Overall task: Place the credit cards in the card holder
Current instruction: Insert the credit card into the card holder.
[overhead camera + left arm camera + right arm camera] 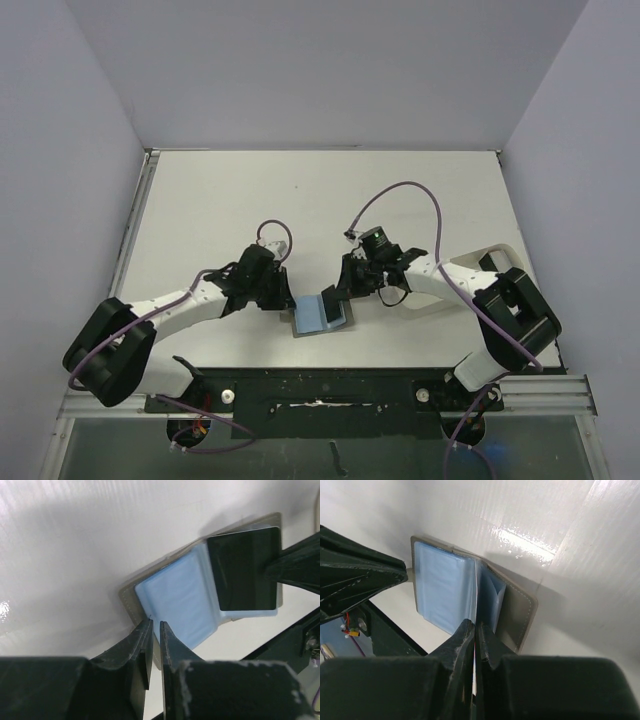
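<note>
Card holder: here we have the card holder (318, 318) lying open on the white table (420, 200). It sits low in the middle of the top view, right between the two arms. Its light blue lining faces up and the grey-olive cover shows as a thin rim around it.
Credit card: we spot one dark credit card (245, 570), up off the table and standing tilted over the holder's right half in the top view. In the left wrist view it fills the upper right, its lower edge down over the blue sleeves.
Card and sleeve: we cannot tell whether the card's edge sits inside a pocket or merely rests against the lining.
Right claw: the right claw (342, 290) is clamped tight on the credit card, coming in from the right of the top view. In its own wrist view we see the card edge-on as a thin line between the two fingers (462, 640), aimed at the holder's fold.
Left claw: the left claw (287, 302) is at the holder's left edge in the top view. At the bottom of its own wrist view the fingers (140, 645) stand a narrow slit apart, tips right at the holder's near corner.
Left grip: we cannot tell whether those tips pinch the edge or just touch it.
Cables: purple cables (405, 184) loop above each wrist in the top view.
</note>
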### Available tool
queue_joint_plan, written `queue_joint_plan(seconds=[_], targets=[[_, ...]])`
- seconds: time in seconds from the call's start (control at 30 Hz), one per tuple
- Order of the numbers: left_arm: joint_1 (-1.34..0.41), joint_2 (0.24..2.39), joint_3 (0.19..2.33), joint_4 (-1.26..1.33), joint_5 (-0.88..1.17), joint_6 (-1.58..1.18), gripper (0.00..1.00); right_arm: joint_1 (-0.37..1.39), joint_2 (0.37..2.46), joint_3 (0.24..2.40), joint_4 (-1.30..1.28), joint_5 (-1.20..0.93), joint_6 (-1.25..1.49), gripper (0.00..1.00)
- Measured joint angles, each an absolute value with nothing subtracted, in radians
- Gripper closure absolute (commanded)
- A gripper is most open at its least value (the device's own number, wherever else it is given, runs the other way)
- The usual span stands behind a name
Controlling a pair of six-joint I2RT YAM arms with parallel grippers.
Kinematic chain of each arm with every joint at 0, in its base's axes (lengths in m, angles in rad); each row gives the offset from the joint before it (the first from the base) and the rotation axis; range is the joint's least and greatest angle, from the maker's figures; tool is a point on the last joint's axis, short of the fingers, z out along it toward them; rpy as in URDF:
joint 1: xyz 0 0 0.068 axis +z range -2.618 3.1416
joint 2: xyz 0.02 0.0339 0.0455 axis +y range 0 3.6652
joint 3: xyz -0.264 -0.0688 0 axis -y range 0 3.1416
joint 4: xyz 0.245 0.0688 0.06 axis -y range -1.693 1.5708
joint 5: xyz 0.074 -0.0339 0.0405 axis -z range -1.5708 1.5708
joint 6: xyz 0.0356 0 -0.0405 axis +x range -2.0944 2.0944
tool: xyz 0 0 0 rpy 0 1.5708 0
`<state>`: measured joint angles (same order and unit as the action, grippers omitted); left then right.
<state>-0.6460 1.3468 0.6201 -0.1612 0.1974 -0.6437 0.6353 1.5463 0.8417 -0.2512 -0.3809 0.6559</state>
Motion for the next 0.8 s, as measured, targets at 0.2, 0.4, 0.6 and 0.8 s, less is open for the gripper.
queue_joint_plan(seconds=[0.2, 0.4, 0.6, 0.8], targets=[[-0.646, 1.374, 0.587, -0.159, 0.188, -0.644, 0.91, 0.635, 1.546, 0.817, -0.221, -0.416, 0.668, 1.0], [-0.646, 1.374, 0.578, -0.154, 0.179, -0.643, 0.92, 0.635, 1.548, 0.802, -0.177, -0.454, 0.681, 1.0], [-0.646, 1.375, 0.578, -0.147, 0.176, -0.641, 0.91, 0.635, 1.551, 0.8, -0.149, -0.472, 0.7, 1.0], [-0.646, 1.377, 0.567, -0.132, 0.176, -0.64, 0.91, 0.635, 1.568, 0.8, -0.139, -0.474, 0.702, 1.0]])
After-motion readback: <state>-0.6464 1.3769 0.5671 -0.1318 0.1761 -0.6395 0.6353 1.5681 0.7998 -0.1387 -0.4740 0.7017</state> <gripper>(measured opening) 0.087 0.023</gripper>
